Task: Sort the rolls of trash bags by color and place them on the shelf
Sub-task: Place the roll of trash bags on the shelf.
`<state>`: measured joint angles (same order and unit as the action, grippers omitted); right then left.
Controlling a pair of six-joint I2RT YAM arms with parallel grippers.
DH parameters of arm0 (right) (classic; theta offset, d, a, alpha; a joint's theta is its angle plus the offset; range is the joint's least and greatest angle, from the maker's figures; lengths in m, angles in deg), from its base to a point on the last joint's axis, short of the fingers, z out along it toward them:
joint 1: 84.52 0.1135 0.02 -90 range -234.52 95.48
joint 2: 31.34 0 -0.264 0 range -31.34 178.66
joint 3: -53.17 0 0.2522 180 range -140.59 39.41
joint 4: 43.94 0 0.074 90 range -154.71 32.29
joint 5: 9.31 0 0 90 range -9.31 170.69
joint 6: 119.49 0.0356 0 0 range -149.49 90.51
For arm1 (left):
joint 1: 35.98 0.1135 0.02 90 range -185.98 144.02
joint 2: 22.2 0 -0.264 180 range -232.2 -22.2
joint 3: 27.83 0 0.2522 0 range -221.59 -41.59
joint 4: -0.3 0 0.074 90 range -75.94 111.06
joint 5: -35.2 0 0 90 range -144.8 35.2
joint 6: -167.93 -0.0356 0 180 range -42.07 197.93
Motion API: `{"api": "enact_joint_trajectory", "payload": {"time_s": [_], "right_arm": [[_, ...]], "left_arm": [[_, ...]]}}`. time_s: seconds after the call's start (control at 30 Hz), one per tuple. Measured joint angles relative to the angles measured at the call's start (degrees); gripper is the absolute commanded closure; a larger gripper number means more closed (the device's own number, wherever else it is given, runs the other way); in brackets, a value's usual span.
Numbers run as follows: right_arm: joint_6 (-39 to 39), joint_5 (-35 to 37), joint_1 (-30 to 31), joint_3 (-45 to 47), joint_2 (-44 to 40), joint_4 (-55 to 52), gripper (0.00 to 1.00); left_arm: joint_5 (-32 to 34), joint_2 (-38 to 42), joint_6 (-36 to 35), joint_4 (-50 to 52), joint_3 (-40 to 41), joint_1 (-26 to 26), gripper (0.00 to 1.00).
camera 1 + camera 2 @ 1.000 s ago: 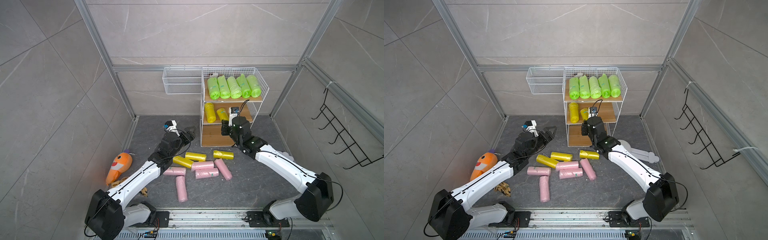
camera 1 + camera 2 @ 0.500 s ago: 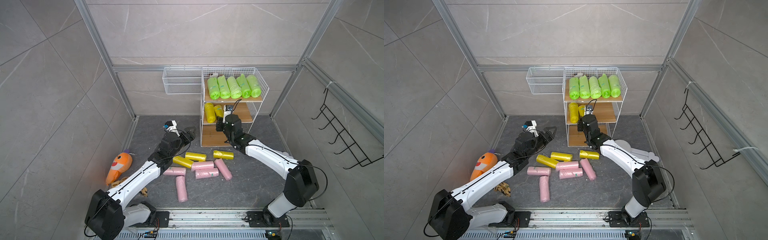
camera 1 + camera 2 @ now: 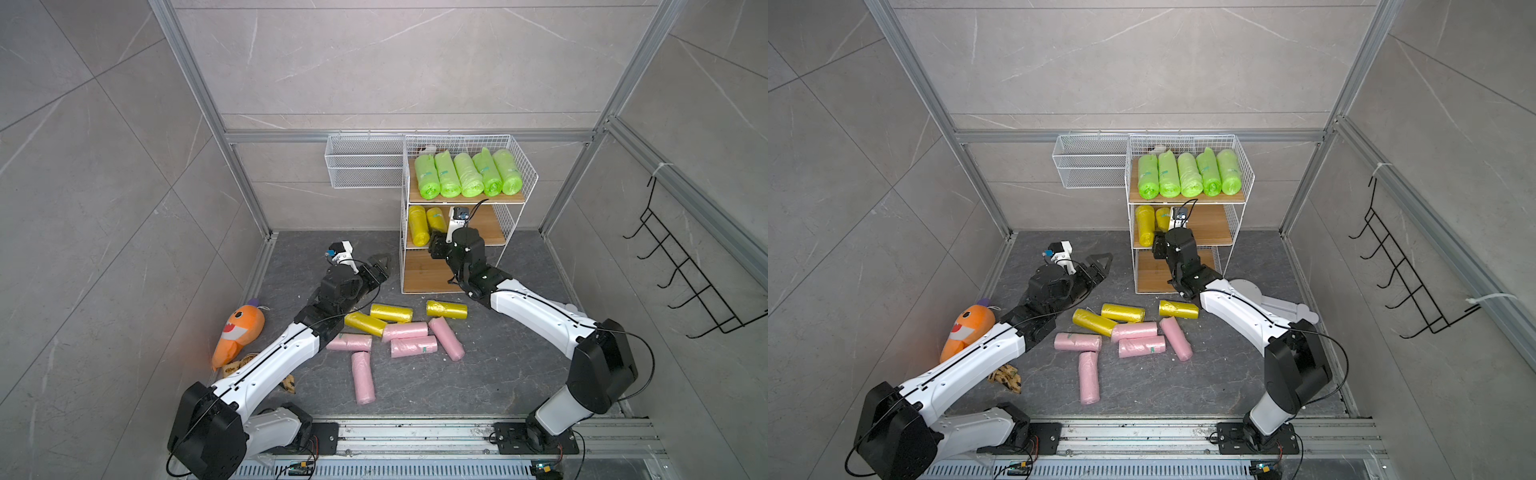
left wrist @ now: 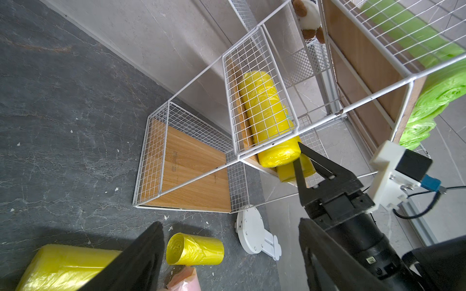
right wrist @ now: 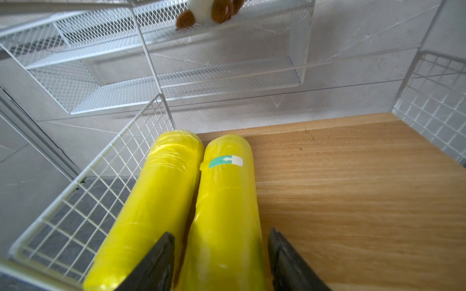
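The shelf (image 3: 486, 226) stands at the back wall, seen in both top views. Several lime green rolls (image 3: 467, 174) fill its top tier. Two yellow rolls (image 5: 156, 201) (image 5: 227, 201) lie side by side on the middle tier. My right gripper (image 5: 220, 233) is at that tier's front edge. Its jaws are open astride the stickered roll, with a gap on each side. On the floor lie three yellow rolls (image 3: 390, 312) and several pink rolls (image 3: 405, 331). My left gripper (image 3: 380, 266) hangs open and empty above the floor, left of the shelf.
An orange plush toy (image 3: 239, 332) lies at the left wall. A long white wire basket (image 3: 363, 166) hangs left of the shelf. A black hook rack (image 3: 681, 282) is on the right wall. A white disc mount (image 3: 1246, 291) lies behind my right arm.
My right gripper went into the middle tier with a yellow roll and its jaws opened; that roll now lies beside the other yellow one. The left arm stayed still.
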<state>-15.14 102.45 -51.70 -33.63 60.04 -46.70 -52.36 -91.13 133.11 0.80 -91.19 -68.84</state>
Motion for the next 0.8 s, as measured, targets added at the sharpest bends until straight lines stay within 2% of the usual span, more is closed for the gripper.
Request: {"api": "enact_joint_trajectory", "payload": {"time_s": [0.27, 0.53, 0.8], "right_arm": [[0.17, -6.08, -1.16, 5.44, -10.01, -1.03, 0.28], [-0.61, -15.56, -5.66, 7.48, -10.67, -3.21, 0.41], [-0.68, -21.11, -8.07, 7.32, -7.1, -3.26, 0.55]], "left_arm": [[-0.61, -0.07, 0.02, -0.13, 0.26, 0.0, 0.14], [-1.09, -0.79, 0.02, -0.28, 0.44, 0.0, 0.14], [-1.11, -0.79, 0.0, -0.24, 0.46, 0.02, 0.13]]}}
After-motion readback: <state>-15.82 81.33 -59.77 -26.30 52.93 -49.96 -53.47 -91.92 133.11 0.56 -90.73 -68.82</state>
